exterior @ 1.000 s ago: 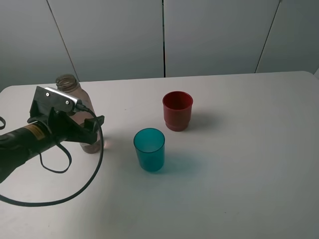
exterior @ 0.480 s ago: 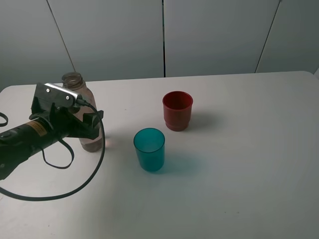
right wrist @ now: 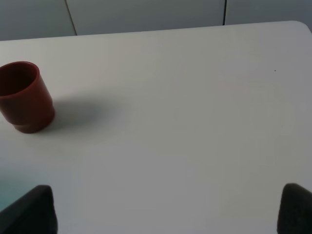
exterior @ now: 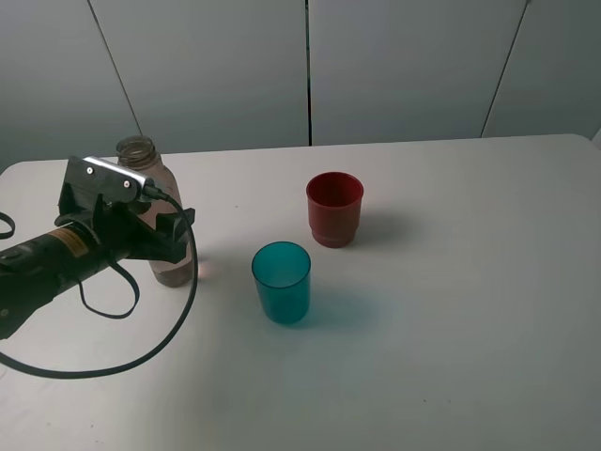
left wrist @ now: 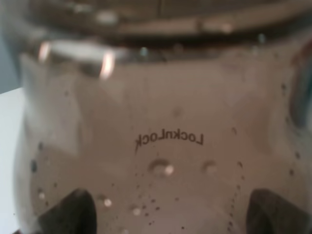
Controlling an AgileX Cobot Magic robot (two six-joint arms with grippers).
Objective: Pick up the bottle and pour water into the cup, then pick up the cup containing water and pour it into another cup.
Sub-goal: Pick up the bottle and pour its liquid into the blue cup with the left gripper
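You have one bottle (exterior: 138, 153), two cups and two sets of fingers in play. The teal tumbler (exterior: 282, 282) stands upright near the middle of the tabletop (exterior: 451, 310). The red cup (exterior: 334, 209) stands upright just behind it and a little to the right, not touching it. The bottle, brown-tinted with an open neck, is upright well left of the tumbler. Your left fingers (exterior: 178, 227) are clamped on its body, one each side, hiding its midsection. Your right fingers (right wrist: 36, 209) are spread wide over bare tabletop, grasping nothing. A black cable (exterior: 141, 362) loops left of the tumbler.
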